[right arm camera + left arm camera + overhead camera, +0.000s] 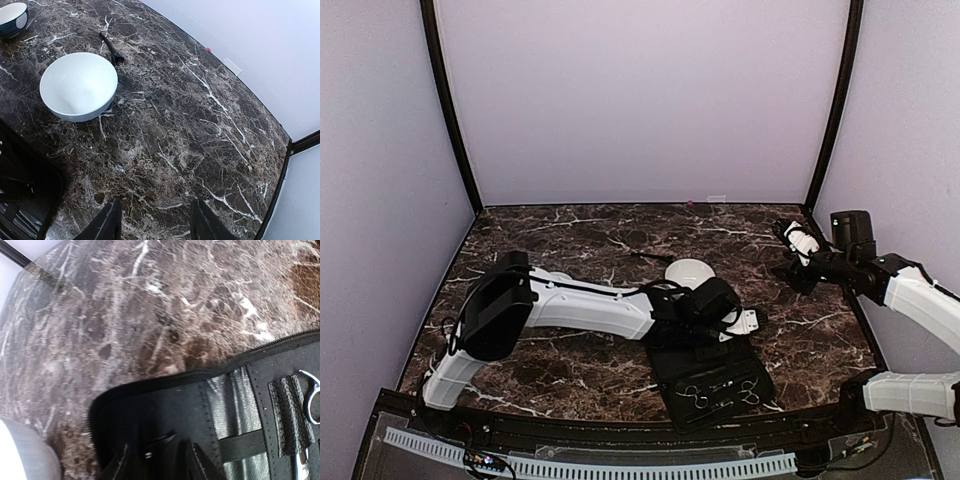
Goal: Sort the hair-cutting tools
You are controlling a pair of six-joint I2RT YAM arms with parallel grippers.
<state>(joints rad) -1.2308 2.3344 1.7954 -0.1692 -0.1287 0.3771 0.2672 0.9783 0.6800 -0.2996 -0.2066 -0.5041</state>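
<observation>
Scissors (697,397) lie strapped in the near half of the open case (665,365), with a second pair (750,390) beside them toward the case's right side. The left gripper (159,451) hangs over the case's far end, so the scissors lie nearer the robot than its tips. In the left wrist view one pair shows at the right edge, its long axis running roughly the same way as the fingers. The jaws stand partway apart over the black lining with nothing clamped (a thin dark sliver shows between the tips, too unclear to name). I judge this arm far the nearer one for a pick from the case.

The right gripper (156,205) hovers well right of the case, jaws apart and empty. A dark stick (111,49) lies loose beyond the case, just past the white bowl (78,85). A smaller bowl (12,17) sits further left.

The table (200,125) is dark veined marble, enclosed by plain lilac walls (640,100)
</observation>
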